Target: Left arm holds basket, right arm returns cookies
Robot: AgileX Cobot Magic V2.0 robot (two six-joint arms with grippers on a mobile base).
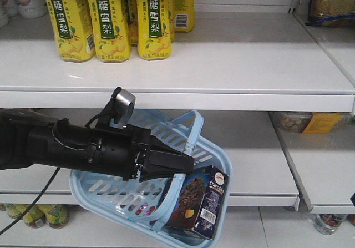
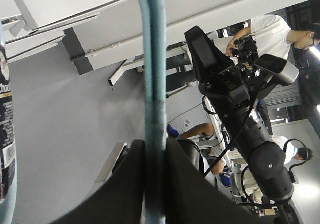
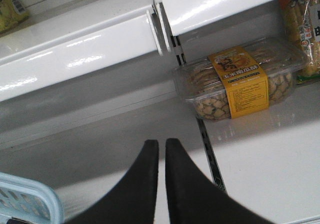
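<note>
White shelves [image 1: 249, 54] carry yellow bottles [image 1: 111, 20] and a biscuit tub [image 3: 240, 81].

Basket [image 1: 108, 191]: smooth light-blue plastic, slotted. Cookies [image 1: 199, 203]: printed cardboard, slight sheen. Shelf [image 1: 249, 65]: white, glossy, smooth. Tub [image 3: 200, 91]: clear glossy plastic, yellow paper label [image 3: 240, 81]. Left arm [image 1: 72, 145]: matt black.

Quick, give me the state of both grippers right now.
Left gripper: closed on the basket handle.
Right gripper: closed, holding nothing.
</note>
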